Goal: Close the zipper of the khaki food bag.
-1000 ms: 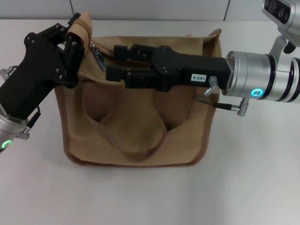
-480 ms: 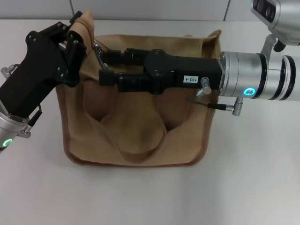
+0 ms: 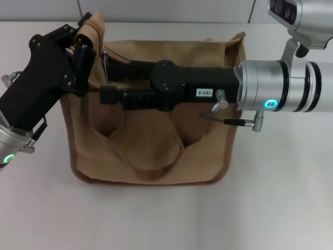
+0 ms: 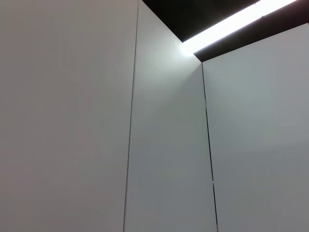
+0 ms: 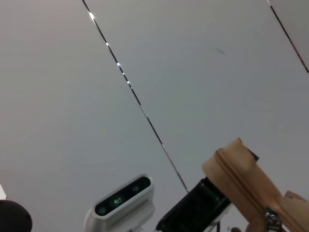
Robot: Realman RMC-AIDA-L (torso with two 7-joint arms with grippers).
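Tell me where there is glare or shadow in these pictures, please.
Left wrist view: a bright ceiling light strip glares above plain wall panels. Head view: even light, soft shadows under the right gripper on the khaki food bag. Right wrist view: small glints along a panel seam.

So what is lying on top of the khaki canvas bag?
The black right pincer stretches across the boxy khaki canvas bag, tips at the silver zipper pull. The black left pincer clamps the bag's raised corner. The zipper track beneath is covered.
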